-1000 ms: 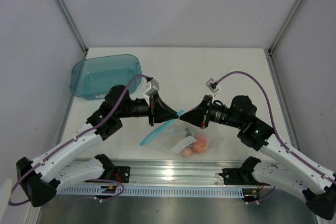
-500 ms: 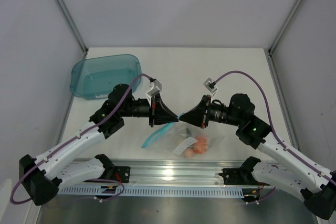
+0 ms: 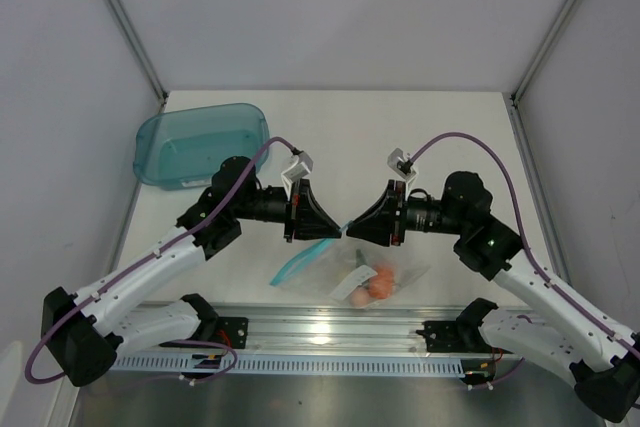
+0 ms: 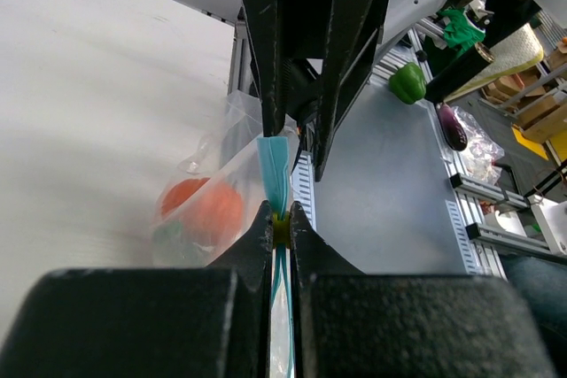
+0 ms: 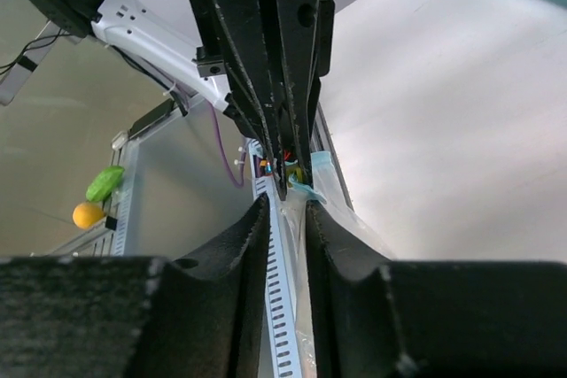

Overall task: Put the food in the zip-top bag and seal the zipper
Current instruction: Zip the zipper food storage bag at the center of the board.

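Observation:
The zip-top bag (image 3: 340, 272) hangs between my two grippers, its lower part resting on the table. An orange round fruit (image 3: 381, 281) and a cream-white lump (image 3: 356, 291) lie inside; in the left wrist view the fruit (image 4: 211, 212) shows through the plastic, with something green (image 4: 170, 238) beside it. My left gripper (image 3: 338, 229) is shut on the light-blue zipper (image 4: 276, 170), its tips (image 4: 280, 217) pinching the strip. My right gripper (image 3: 350, 230) meets it tip to tip. Its fingers (image 5: 288, 210) stand a narrow gap apart with clear bag plastic (image 5: 332, 210) running between them.
A teal translucent tub (image 3: 195, 142) stands at the back left of the white table. The aluminium rail (image 3: 330, 332) with both arm bases runs along the near edge, just below the bag. Toy vegetables (image 4: 407, 82) lie off the table beyond the rail.
My left gripper has hardly moved on the zipper, and its tips still meet the right gripper's. The bag's mouth has stayed at about the same height and the left arm has barely moved.

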Action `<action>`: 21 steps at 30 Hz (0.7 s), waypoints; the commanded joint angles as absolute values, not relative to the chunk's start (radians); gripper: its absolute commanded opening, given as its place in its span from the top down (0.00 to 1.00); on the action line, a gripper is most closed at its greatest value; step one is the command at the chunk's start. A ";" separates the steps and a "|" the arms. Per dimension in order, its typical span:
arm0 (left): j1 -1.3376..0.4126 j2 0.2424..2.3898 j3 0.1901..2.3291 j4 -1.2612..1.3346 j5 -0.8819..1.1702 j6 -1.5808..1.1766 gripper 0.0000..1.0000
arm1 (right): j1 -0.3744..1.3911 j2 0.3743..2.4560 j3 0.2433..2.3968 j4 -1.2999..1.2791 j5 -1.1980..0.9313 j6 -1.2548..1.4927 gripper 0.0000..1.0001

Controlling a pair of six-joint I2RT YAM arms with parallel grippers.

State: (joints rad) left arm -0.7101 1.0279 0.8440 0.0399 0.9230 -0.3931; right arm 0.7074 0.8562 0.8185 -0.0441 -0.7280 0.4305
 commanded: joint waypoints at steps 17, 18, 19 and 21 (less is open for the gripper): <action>-0.692 0.988 0.850 0.110 0.977 -0.455 0.99 | 0.686 0.940 0.974 -0.107 -0.838 0.272 0.55; -0.692 0.974 0.841 0.120 0.959 -0.459 0.99 | 0.686 0.940 0.979 -0.113 -0.833 0.267 0.55; -0.692 0.963 0.838 0.123 0.948 -0.459 0.99 | 0.684 0.937 0.982 -0.118 -0.830 0.265 0.55; -0.690 0.937 0.835 0.124 0.930 -0.459 0.99 | 0.683 0.930 0.982 -0.127 -0.821 0.265 0.54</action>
